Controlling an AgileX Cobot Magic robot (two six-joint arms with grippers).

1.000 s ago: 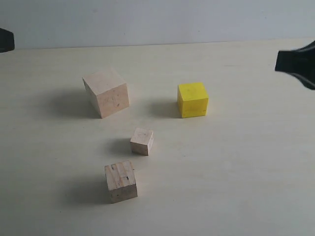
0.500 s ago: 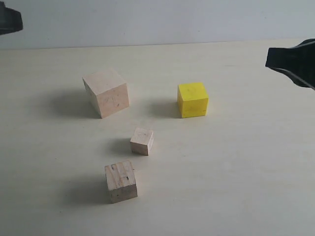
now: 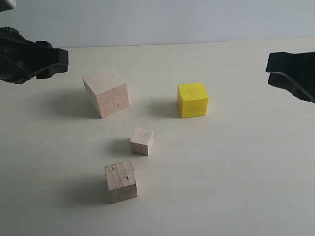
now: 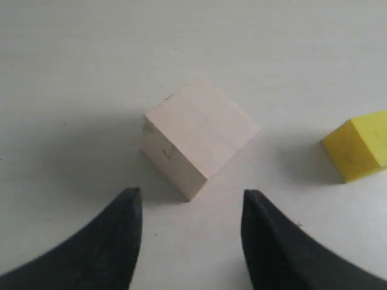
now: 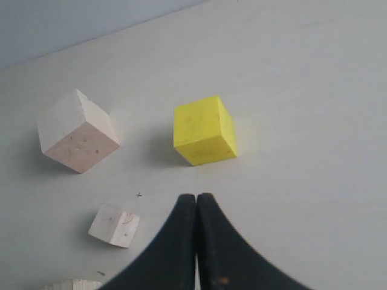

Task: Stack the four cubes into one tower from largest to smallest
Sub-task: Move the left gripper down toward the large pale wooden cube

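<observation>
Four cubes stand singly on the pale tabletop [image 3: 236,162], each apart from the others and none resting on another. Taking the small wooden cube [image 3: 141,140] as the centre of the dial in the exterior view, the large wooden cube [image 3: 106,92] sits at about 11 o'clock, the yellow cube [image 3: 192,99] at about 2 o'clock and the medium wooden cube [image 3: 120,181], with dark streaks of grain on its top, at about 7 o'clock. The large cube is turned so that one vertical edge faces the camera. The yellow cube sits nearly square-on.

The left gripper [image 4: 190,194] hangs at about 10 o'clock from the large cube, near it but not touching. Its jaws stand wide apart and hold nothing. In the left wrist view the large cube lies just ahead of the two black tips, outside the gap between them, and a corner of the yellow cube shows at the edge of the picture.

The right gripper [image 5: 196,197] sits between 2 and 3 o'clock from the yellow cube, well apart from it at the edge of the exterior view. Its jaws are pressed together, tip against tip, with nothing between them. In the right wrist view the yellow cube lies ahead of the tips without touching them, with the large and small cubes off to one side.
</observation>
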